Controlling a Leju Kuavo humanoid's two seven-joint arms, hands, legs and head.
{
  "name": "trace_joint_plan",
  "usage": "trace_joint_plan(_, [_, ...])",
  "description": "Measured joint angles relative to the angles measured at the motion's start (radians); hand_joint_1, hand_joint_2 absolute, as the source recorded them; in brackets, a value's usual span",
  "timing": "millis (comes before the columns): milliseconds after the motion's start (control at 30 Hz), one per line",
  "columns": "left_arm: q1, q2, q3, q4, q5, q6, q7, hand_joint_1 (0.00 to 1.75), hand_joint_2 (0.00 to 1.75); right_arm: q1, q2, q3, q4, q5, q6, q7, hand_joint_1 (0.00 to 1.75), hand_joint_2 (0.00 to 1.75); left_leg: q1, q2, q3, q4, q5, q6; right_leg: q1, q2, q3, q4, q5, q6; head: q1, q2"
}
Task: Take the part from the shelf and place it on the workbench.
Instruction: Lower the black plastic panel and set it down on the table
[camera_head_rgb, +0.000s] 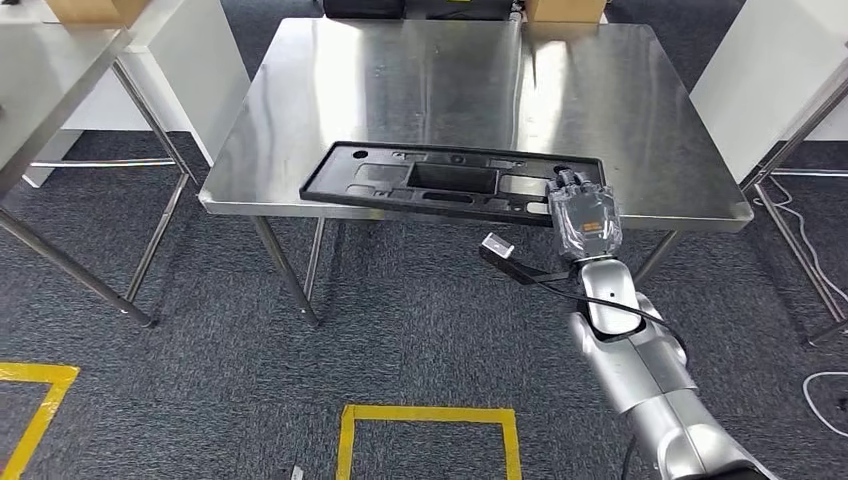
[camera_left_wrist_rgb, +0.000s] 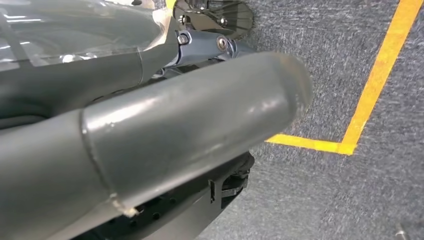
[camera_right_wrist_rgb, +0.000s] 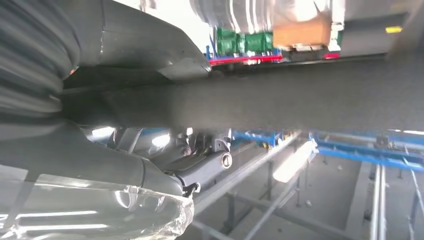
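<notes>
A long black plastic part (camera_head_rgb: 440, 180) is held in the air over the near edge of the steel workbench (camera_head_rgb: 400, 80). My right hand (camera_head_rgb: 583, 215) is at the part's right end, its fingers laid over the top. In the right wrist view the part (camera_right_wrist_rgb: 275, 105) runs as a dark band between the thumb above and the fingers (camera_right_wrist_rgb: 75, 165) below, so the hand grips it. My left hand (camera_left_wrist_rgb: 150, 135) hangs over the carpet, with its thick thumb stretched out and nothing in it.
White tables stand at the left (camera_head_rgb: 60, 70) and right (camera_head_rgb: 770, 80) of the workbench. Cardboard boxes (camera_head_rgb: 565, 10) sit behind it. Yellow tape (camera_head_rgb: 430, 415) marks the carpet in front. Cables (camera_head_rgb: 800, 230) lie on the floor at the right.
</notes>
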Motion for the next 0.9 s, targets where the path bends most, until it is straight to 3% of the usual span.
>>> trace_joint_plan(67, [0.0, 0.001, 0.001, 0.0, 0.0, 0.0, 0.0, 0.0, 0.0, 0.0, -0.001, -0.001, -0.001, -0.001, 0.0, 0.0, 1.75, 1.75, 0.005, 0.002, 0.005, 0.0, -0.012, -0.011, 0.002, 0.006, 0.005, 0.002, -0.012, -0.024, -0.005, 0.0])
trace_joint_plan(133, [-0.002, 0.001, 0.001, 0.0, 0.0, 0.0, 0.0, 0.0, 0.0, -0.003, -0.002, -0.001, -0.003, -0.001, 0.0, 0.0, 1.75, 1.75, 0.011, 0.004, -0.009, 0.039, -0.035, -0.022, 0.001, 0.009, 0.017, 0.002, -0.024, -0.044, -0.008, 0.0])
trace_joint_plan(200, [-0.003, 0.001, 0.001, 0.0, 0.0, 0.0, 0.0, 0.0, 0.0, -0.002, -0.002, -0.001, -0.005, 0.0, 0.0, -0.001, 1.75, 1.75, 0.012, 0.004, -0.075, 0.16, -0.08, -0.029, 0.003, 0.011, 0.031, 0.001, -0.038, -0.061, -0.011, 0.0])
trace_joint_plan(267, [-0.006, 0.002, 0.002, 0.0, 0.0, 0.0, -0.002, 0.0, 0.0, 0.002, -0.002, 0.0, -0.005, 0.0, 0.0, -0.002, 1.75, 1.75, 0.012, 0.004, -0.164, 0.288, -0.109, -0.03, 0.009, 0.013, 0.045, 0.001, -0.053, -0.068, -0.012, 0.0])
trace_joint_plan(300, [-0.008, 0.002, 0.003, -0.001, 0.0, 0.0, -0.003, 0.0, 0.0, 0.004, -0.001, 0.0, -0.005, 0.0, -0.001, -0.002, 1.75, 1.75, 0.012, 0.004, -0.19, 0.307, -0.094, -0.028, 0.012, 0.014, 0.056, 0.001, -0.062, -0.069, -0.012, 0.0])
trace_joint_plan(333, [-0.009, 0.003, 0.004, -0.001, 0.0, 0.0, -0.003, 0.0, 0.0, 0.005, 0.0, 0.001, -0.005, 0.0, -0.001, -0.002, 1.75, 1.75, 0.011, 0.004, -0.195, 0.287, -0.057, -0.022, 0.015, 0.015, 0.07, 0.001, -0.071, -0.069, -0.012, 0.0])
trace_joint_plan(400, [-0.007, 0.003, 0.007, -0.001, 0.0, 0.0, -0.001, 0.0, 0.0, 0.006, 0.001, 0.001, -0.005, 0.0, -0.001, -0.003, 1.75, 1.75, 0.006, 0.003, -0.162, 0.166, 0.049, -0.002, 0.019, 0.018, 0.1, -0.001, -0.093, -0.067, -0.011, 0.0])
trace_joint_plan(433, [-0.005, 0.004, 0.008, -0.001, 0.0, 0.0, 0.0, 0.0, 0.0, 0.005, 0.001, 0.001, -0.004, 0.0, -0.001, -0.003, 1.75, 1.75, 0.0, 0.003, -0.14, 0.113, 0.083, 0.01, 0.022, 0.018, 0.112, -0.004, -0.102, -0.064, -0.009, 0.0])
trace_joint_plan(467, [-0.004, 0.004, 0.009, -0.001, 0.0, 0.0, 0.0, 0.0, 0.0, 0.005, 0.001, 0.001, -0.004, 0.0, -0.001, -0.003, 1.75, 1.75, -0.005, 0.003, -0.121, 0.073, 0.1, 0.021, 0.022, 0.019, 0.12, -0.007, -0.108, -0.061, -0.009, 0.0])
trace_joint_plan(533, [-0.003, 0.005, 0.01, -0.001, 0.0, 0.001, 0.0, 0.0, 0.0, 0.004, 0.003, 0.001, -0.004, 0.0, -0.002, -0.003, 1.75, 1.75, -0.014, 0.005, -0.097, 0.032, 0.086, 0.037, 0.024, 0.019, 0.127, -0.01, -0.108, -0.048, -0.011, 0.0])
trace_joint_plan(633, [-0.003, 0.003, 0.011, -0.002, 0.001, 0.002, 0.0, 0.0, 0.0, 0.004, 0.003, 0.001, -0.007, 0.0, -0.002, -0.001, 1.75, 1.75, -0.011, 0.002, -0.052, -0.022, 0.072, 0.048, 0.026, 0.017, 0.109, 0.029, -0.11, -0.034, -0.014, 0.0])
trace_joint_plan(667, [-0.001, 0.002, 0.011, -0.002, 0.001, 0.002, 0.0, 0.0, 0.0, 0.004, 0.003, 0.001, -0.007, 0.0, -0.002, -0.001, 1.75, 1.75, -0.007, 0.0, -0.038, -0.032, 0.07, 0.049, 0.024, 0.016, 0.082, 0.076, -0.121, -0.034, -0.014, 0.0])
trace_joint_plan(767, [0.002, -0.001, 0.011, -0.002, 0.001, 0.003, 0.0, 0.0, 0.0, 0.01, 0.003, 0.004, -0.006, 0.0, -0.001, -0.001, 1.75, 1.75, -0.002, -0.003, -0.012, -0.038, 0.051, 0.048, 0.018, 0.015, -0.042, 0.255, -0.172, -0.03, -0.014, 0.0])
trace_joint_plan(800, [0.004, -0.002, 0.011, -0.002, 0.001, 0.003, 0.0, 0.0, 0.0, 0.014, 0.002, 0.004, -0.006, 0.0, -0.001, -0.001, 1.75, 1.75, -0.001, -0.004, -0.001, -0.037, 0.042, 0.045, 0.016, 0.015, -0.069, 0.275, -0.18, -0.026, -0.013, 0.0])
trace_joint_plan(833, [0.006, -0.002, 0.011, -0.002, 0.001, 0.003, 0.0, 0.0, 0.0, 0.015, 0.002, 0.004, -0.006, 0.0, -0.001, -0.001, 1.75, 1.75, 0.001, -0.006, 0.012, -0.037, 0.031, 0.041, 0.012, 0.014, -0.079, 0.257, -0.171, -0.02, -0.013, 0.0])
trace_joint_plan(867, [0.007, -0.002, 0.011, -0.002, 0.001, 0.004, 0.0, 0.0, 0.0, 0.016, 0.001, 0.004, -0.006, 0.0, -0.001, -0.001, 1.75, 1.75, 0.004, -0.007, 0.028, -0.037, 0.019, 0.036, 0.007, 0.012, -0.073, 0.206, -0.143, -0.01, -0.013, 0.0])
trace_joint_plan(900, [0.008, -0.002, 0.011, -0.002, 0.001, 0.004, 0.0, 0.0, 0.0, 0.017, 0.001, 0.004, -0.005, 0.0, -0.001, -0.001, 1.75, 1.75, 0.006, -0.008, 0.044, -0.037, 0.006, 0.029, 0.001, 0.007, -0.057, 0.131, -0.096, 0.006, -0.012, 0.0])
